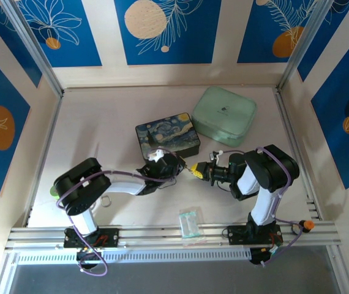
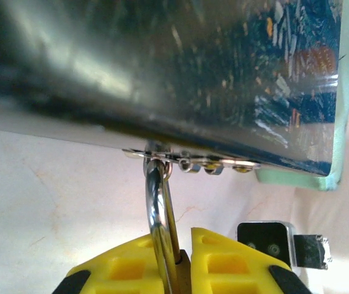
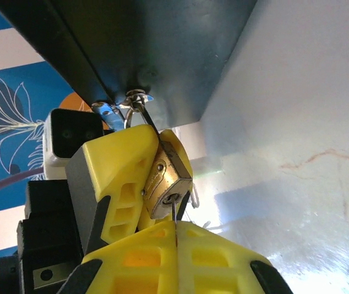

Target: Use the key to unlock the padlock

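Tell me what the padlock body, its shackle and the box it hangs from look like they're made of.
The padlock body looks like brass: gold-coloured, with a dull brushed sheen. Its shackle is bright silver metal, likely polished or plated steel, given the mirror-like highlights. The box looks like printed tin, with glossy streaked reflections over a painted pattern, though lacquered plastic can't be ruled out.

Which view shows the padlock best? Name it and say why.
Right wrist: the padlock faces the camera, brass body and keyhole plain. Left wrist shows its shackle edge-on and a sliver of brass. Top external: too small to make out.
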### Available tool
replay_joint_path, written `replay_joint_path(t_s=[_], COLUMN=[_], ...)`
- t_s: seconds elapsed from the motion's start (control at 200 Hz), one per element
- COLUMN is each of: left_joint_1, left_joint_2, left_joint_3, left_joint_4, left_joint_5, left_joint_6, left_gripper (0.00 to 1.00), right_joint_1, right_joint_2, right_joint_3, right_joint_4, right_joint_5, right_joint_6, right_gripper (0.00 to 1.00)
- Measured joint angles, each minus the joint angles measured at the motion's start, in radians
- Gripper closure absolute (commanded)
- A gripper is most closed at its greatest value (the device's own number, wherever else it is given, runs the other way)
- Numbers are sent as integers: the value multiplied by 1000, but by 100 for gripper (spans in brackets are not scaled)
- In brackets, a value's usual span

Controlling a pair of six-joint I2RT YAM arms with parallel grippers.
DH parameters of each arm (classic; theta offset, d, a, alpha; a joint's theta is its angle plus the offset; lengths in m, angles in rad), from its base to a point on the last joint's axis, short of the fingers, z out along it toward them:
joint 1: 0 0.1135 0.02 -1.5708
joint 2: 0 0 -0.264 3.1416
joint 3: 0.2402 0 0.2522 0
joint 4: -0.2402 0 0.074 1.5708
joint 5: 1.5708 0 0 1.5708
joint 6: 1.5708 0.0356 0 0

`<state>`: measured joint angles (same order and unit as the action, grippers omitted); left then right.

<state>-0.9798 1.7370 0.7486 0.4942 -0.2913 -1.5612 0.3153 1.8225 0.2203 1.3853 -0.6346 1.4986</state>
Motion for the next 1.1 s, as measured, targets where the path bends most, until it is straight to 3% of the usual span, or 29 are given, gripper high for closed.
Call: replay_joint_path(t_s=[1.101], left_joint_1=[-3], left_joint_2=[-2], left_joint_3=[-16], left_joint_4=[66], left_joint_5=[-58], left_joint_6=[-64], left_gripper=[100], right_joint_1=[5], right_joint_2=[24], right_joint_3=[33], right_joint_4=[28], right_joint_5=[36], right_joint_6=[59], right_gripper=[100])
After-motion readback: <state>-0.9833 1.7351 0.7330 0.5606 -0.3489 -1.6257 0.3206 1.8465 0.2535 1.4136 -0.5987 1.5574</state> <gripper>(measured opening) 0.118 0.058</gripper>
